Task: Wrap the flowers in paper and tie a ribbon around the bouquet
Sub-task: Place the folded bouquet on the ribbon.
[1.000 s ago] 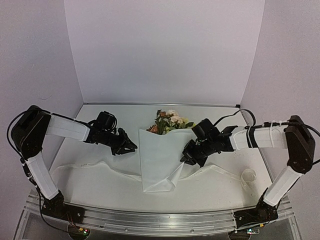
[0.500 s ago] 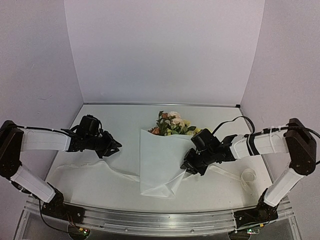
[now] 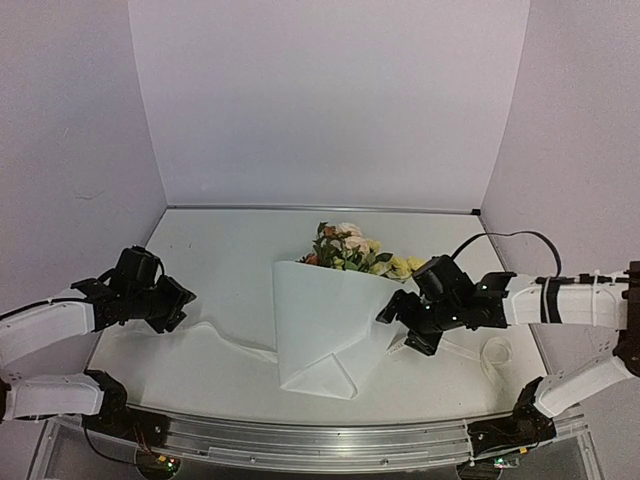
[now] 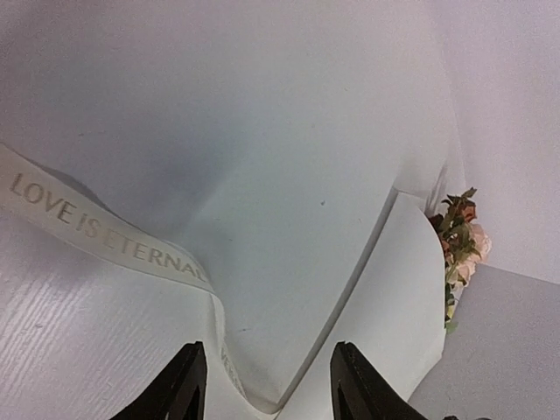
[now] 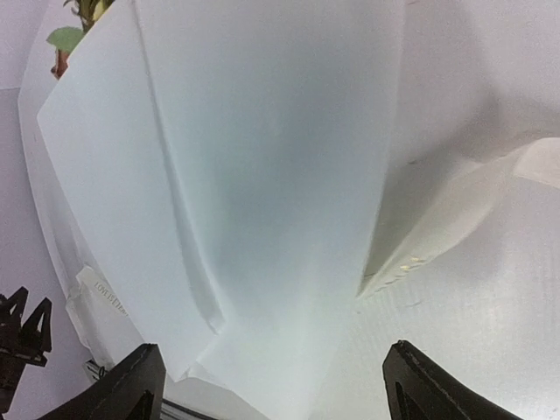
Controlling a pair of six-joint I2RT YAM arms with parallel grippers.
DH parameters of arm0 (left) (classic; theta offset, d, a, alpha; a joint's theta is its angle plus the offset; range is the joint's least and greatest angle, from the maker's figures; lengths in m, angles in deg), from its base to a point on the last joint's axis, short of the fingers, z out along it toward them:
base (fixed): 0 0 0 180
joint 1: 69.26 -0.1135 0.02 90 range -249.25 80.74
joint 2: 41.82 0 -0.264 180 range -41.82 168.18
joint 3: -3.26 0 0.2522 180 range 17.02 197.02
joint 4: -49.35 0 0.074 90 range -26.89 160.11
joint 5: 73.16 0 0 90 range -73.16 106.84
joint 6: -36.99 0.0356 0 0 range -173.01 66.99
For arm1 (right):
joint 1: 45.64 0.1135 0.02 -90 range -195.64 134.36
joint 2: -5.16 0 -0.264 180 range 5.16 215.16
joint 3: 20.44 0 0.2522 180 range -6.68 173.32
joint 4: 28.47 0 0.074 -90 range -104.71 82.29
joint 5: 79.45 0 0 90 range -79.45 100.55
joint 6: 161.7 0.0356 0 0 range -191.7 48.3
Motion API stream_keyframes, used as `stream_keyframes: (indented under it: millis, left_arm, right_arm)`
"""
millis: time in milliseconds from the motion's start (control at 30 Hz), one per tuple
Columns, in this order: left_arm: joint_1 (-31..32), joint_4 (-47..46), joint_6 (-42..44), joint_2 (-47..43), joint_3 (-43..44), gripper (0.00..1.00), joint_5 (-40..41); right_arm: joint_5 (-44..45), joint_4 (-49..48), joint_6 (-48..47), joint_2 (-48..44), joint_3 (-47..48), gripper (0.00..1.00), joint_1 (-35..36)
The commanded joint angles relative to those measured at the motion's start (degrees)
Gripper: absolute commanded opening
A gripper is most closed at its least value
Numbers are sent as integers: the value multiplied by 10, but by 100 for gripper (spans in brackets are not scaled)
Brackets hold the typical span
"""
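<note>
At the centre of the tabletop (image 3: 225,240), the bouquet (image 3: 320,320) is laid, flowers (image 3: 348,248) toward the far edge, over the ribbon (image 4: 96,229); the left gripper (image 3: 182,308), partly open, and right gripper (image 3: 402,328), wide open, are shown empty.

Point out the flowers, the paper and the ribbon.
flowers (image 3: 348,242): top external view, pale bloom mid-bunch.
paper (image 3: 320,315): top external view, front face of the wrap.
ribbon (image 4: 96,233): left wrist view, lettered stretch.
</note>
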Motion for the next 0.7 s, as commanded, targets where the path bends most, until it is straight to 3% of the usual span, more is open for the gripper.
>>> stream_keyframes:
  millis: [0, 167, 667]
  left_arm:
    - [-15, 27, -33, 2, -31, 51, 26]
    - [-16, -5, -44, 36, -40, 51, 27]
    - [-36, -50, -9, 113, -33, 54, 41]
  right_arm:
    - [69, 56, 34, -80, -90, 92, -41]
    - [77, 60, 66, -133, -138, 96, -85]
    - [108, 64, 138, -137, -181, 89, -159]
